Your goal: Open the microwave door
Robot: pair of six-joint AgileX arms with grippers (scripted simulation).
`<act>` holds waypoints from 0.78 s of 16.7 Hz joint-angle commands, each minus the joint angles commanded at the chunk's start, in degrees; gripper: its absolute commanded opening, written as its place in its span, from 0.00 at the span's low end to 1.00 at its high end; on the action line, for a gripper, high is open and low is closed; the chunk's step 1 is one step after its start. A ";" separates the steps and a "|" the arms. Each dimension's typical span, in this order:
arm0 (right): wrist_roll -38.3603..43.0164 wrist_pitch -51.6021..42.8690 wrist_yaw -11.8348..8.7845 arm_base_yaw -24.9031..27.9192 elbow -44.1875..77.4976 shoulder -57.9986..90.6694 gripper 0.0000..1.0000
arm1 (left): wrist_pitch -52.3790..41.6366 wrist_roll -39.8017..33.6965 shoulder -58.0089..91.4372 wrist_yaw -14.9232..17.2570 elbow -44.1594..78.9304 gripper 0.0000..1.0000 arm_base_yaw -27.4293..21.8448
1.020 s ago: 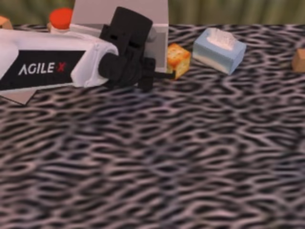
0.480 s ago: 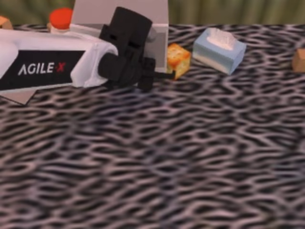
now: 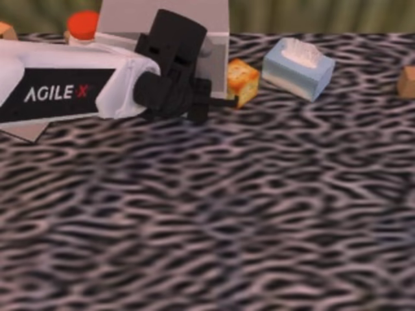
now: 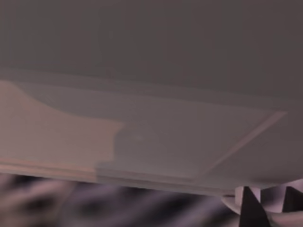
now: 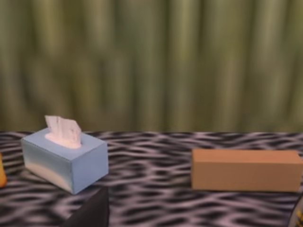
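Observation:
The light grey microwave (image 3: 162, 14) stands at the table's back left. My left arm lies across its front, and my left gripper (image 3: 206, 103) is low at the front's right end. The left wrist view is filled from close up by the microwave door (image 4: 156, 137), with its framed greyish window. There my left gripper (image 4: 271, 208) is shut narrowly on a pale handle-like piece (image 4: 267, 195) at the door's lower edge. The top view does not show my right gripper. In its own wrist view my right gripper (image 5: 194, 222) is open and empty, off near the tissue box.
An orange cube (image 3: 242, 79) sits against the microwave's right side. A pale blue tissue box (image 3: 298, 67) is further right, and a tan box (image 3: 408, 81) lies at the right edge. A red-capped item (image 3: 83, 24) is behind my left arm. A pale flat corner (image 3: 23, 133) shows under it.

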 joint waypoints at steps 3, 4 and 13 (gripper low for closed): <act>0.00 0.00 0.00 0.00 0.00 0.00 1.00 | 0.00 0.00 0.00 0.00 0.00 0.00 0.00; 0.00 0.00 0.00 0.00 0.00 0.00 1.00 | 0.00 0.00 0.00 0.00 0.00 0.00 0.00; 0.00 0.00 0.00 0.00 0.00 0.00 1.00 | 1.73 3.67 -2.32 3.03 -3.49 0.00 0.99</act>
